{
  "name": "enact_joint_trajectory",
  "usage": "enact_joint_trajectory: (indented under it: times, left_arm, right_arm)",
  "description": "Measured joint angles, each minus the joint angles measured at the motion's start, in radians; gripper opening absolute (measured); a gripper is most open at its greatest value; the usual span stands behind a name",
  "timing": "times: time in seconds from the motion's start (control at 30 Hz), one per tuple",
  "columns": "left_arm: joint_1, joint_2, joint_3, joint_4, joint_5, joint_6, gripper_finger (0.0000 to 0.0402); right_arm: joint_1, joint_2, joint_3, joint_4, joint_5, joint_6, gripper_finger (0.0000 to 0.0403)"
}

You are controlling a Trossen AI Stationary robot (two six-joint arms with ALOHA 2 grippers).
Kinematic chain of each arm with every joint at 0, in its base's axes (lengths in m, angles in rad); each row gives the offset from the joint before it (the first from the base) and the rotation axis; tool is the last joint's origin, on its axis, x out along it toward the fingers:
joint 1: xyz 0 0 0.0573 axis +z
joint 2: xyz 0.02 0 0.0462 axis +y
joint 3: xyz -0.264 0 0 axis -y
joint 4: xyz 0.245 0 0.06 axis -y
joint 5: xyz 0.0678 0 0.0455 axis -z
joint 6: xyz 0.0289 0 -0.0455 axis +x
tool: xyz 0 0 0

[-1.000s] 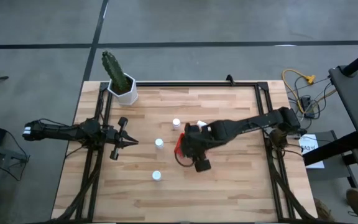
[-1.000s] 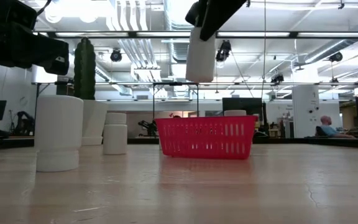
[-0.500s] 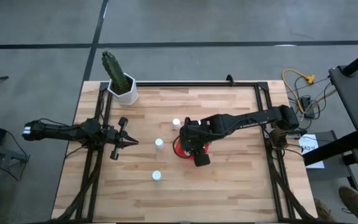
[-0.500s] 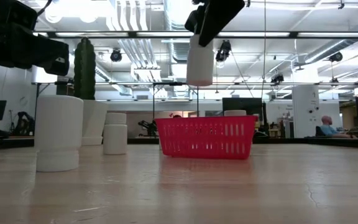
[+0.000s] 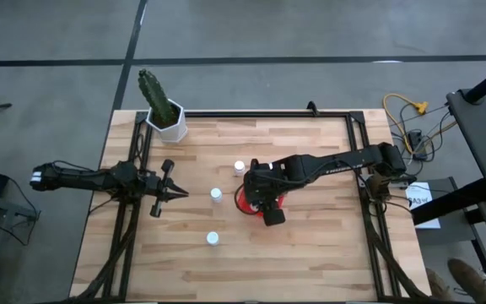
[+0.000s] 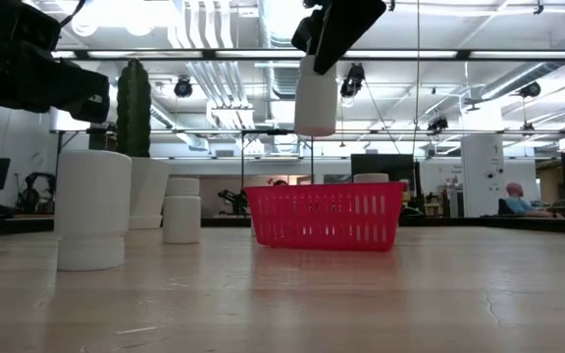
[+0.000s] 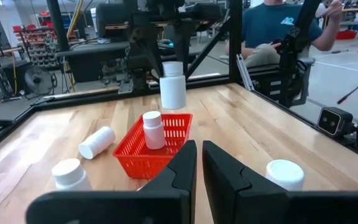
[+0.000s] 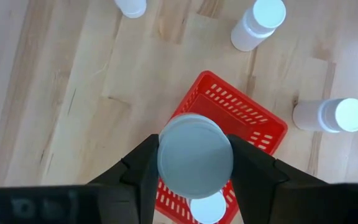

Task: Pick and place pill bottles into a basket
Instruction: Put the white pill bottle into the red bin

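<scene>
I hold a pill bottle (image 6: 315, 95) upright in my right tool (image 8: 194, 163), half-closed around it, directly above the red basket (image 6: 326, 216) near the counter's middle.

Cactus (image 5: 152, 90) in white pot (image 5: 171, 125) at table (image 5: 310, 253) corner, yellow cable (image 5: 407, 108) on floor beside table, seated person (image 6: 513, 199) far back, ceiling lights (image 6: 126, 14) overhead, person in teal shirt (image 7: 269, 28) beyond table
</scene>
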Motion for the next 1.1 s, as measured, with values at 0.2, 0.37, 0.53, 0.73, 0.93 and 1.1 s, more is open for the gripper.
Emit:
enact_joint_trajectory:
  times: [0.2, 0.37, 0.53, 0.73, 0.93, 1.1]
  left_arm:
    - [0.0, -0.001, 0.0, 0.0, 0.0, -0.001, 0.001]
    - [0.0, 0.0, 0.0, 0.001, 0.0, -0.001, 0.001]
    - [0.0, 0.0, 0.0, 0.0, 0.0, -0.002, 0.001]
    - [0.0, 0.0, 0.0, 0.0, 0.0, -0.002, 0.001]
    - [0.0, 0.001, 0.0, 0.0, 0.0, -0.002, 0.001]
    - [0.0, 0.007, 0.0, 0.0, 0.0, -0.001, 0.001]
  right_arm:
    - [0.0, 0.0, 0.0, -0.015, 0.0, -0.015, 0.0146]
    - [-0.017, 0.0, -0.004, -0.02, 0.0, -0.018, 0.0146]
    - [-0.049, 0.0, -0.007, -0.021, 0.0, -0.02, 0.0146]
    - [-0.105, 0.0, -0.023, -0.018, -0.002, -0.046, 0.0146]
    - [-0.148, 0.003, -0.064, 0.014, -0.004, -0.061, 0.0146]
    - [-0.161, 0.005, -0.115, 0.074, -0.036, -0.075, 0.0146]
